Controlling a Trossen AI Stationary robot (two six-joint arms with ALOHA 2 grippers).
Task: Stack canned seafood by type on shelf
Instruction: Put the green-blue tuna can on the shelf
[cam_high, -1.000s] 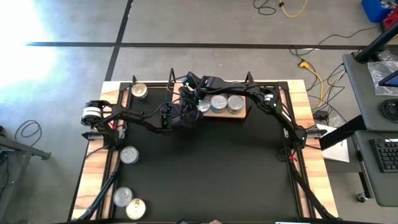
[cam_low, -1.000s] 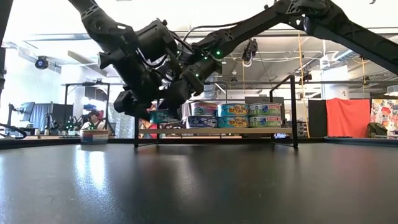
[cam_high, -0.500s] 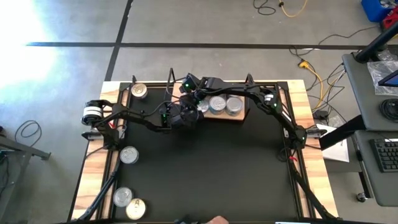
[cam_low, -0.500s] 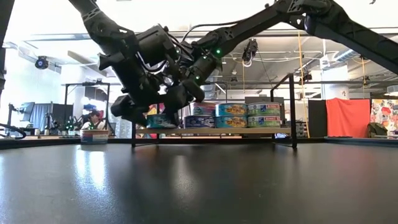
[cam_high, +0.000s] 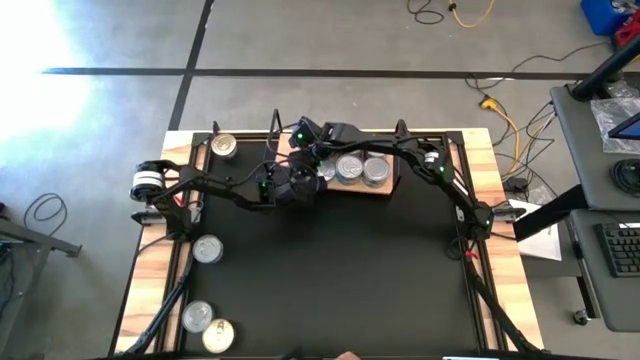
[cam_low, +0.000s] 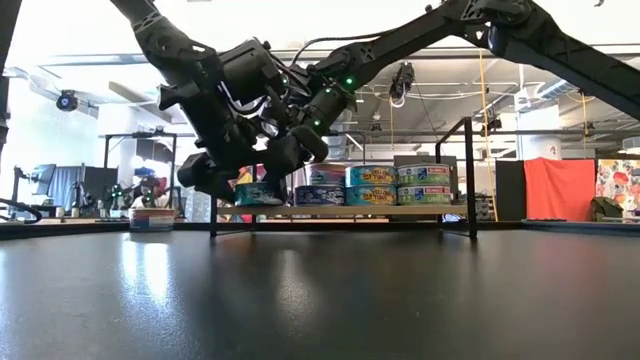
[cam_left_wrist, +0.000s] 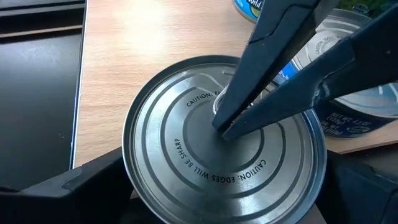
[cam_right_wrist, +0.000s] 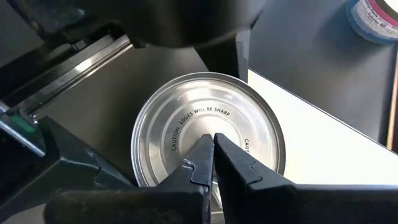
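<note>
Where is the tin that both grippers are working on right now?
In the high view, the tin sits at the left end of the shelf, between the left gripper and the shut right gripper pressing its lid.

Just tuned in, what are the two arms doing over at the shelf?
Both arms are on one silver-lidded tin at the left end of the shelf. The left claw stands wide around the tin's sides, while the right claw, shut, presses its tips on the lid's centre. Stacked tins already fill the shelf's right part. Four more tins wait along the table's left edge.
</note>
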